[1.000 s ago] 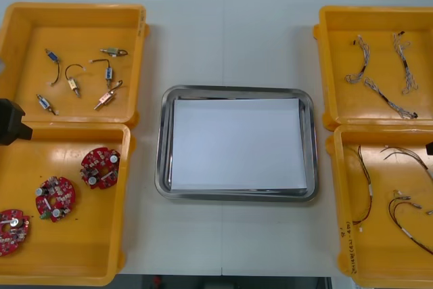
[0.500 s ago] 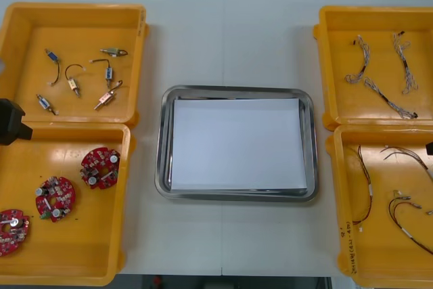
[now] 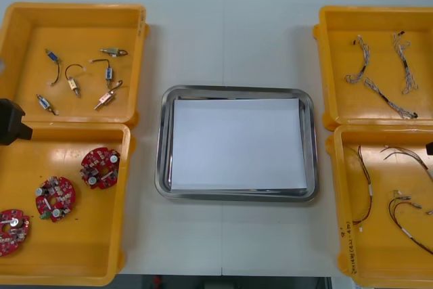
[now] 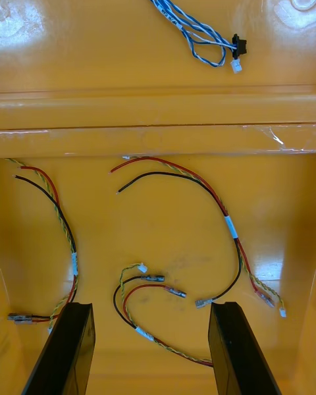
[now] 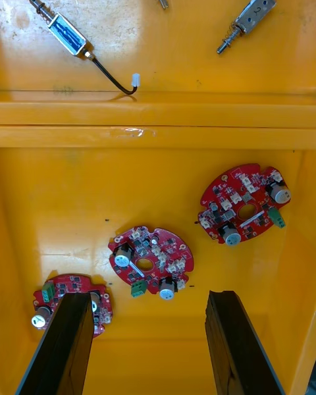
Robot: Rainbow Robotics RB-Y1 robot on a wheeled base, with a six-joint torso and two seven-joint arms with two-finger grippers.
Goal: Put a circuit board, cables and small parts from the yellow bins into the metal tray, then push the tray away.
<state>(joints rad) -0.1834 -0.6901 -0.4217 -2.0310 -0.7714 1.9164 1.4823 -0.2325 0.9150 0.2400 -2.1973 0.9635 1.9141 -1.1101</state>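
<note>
The metal tray (image 3: 162,141) sits in the middle of the table (image 3: 223,38), white inside and holding nothing, with two yellow bins on each side.

The left gripper (image 5: 148,342) hangs over the near left bin (image 3: 81,241). Its jaws are wide apart and hold nothing. Below it three circuit boards (image 5: 151,261) lie flat and apart from one another on the bin floor. Past the dividing walls, the far left bin (image 3: 74,21) holds several small metal parts (image 3: 103,99).

The right gripper (image 4: 151,349) hangs over the near right bin (image 3: 379,248). Its jaws are also spread wide and hold nothing. Loose red, yellow and black cables (image 4: 197,191) curl on the floor beneath it. Twisted blue and white cables (image 4: 197,29) lie in the far right bin (image 3: 379,25).
</note>
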